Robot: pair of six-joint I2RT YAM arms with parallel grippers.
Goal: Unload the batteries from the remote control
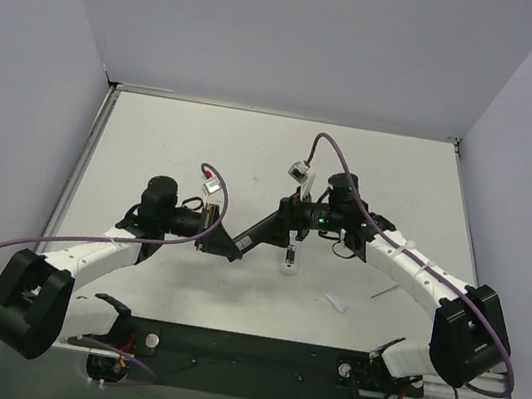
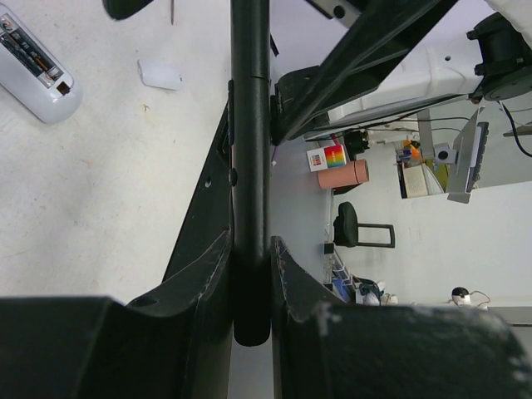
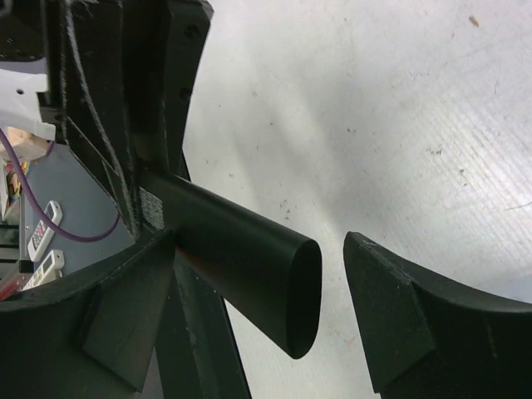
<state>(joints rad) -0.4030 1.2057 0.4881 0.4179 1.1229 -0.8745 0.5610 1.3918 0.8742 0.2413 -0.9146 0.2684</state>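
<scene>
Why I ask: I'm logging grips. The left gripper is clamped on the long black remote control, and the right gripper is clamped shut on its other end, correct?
No. The left gripper is clamped on the long black remote control, but the right gripper is open around its other end: the right wrist view shows a gap between that end and one finger.

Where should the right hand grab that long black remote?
Its free end. The left hand clamps the black remote at its other end, so this tip sticks out bare. The right hand probably does best coming end-on, as it sits now, with one open finger on each side of the rounded tip, then squeezing.
</scene>
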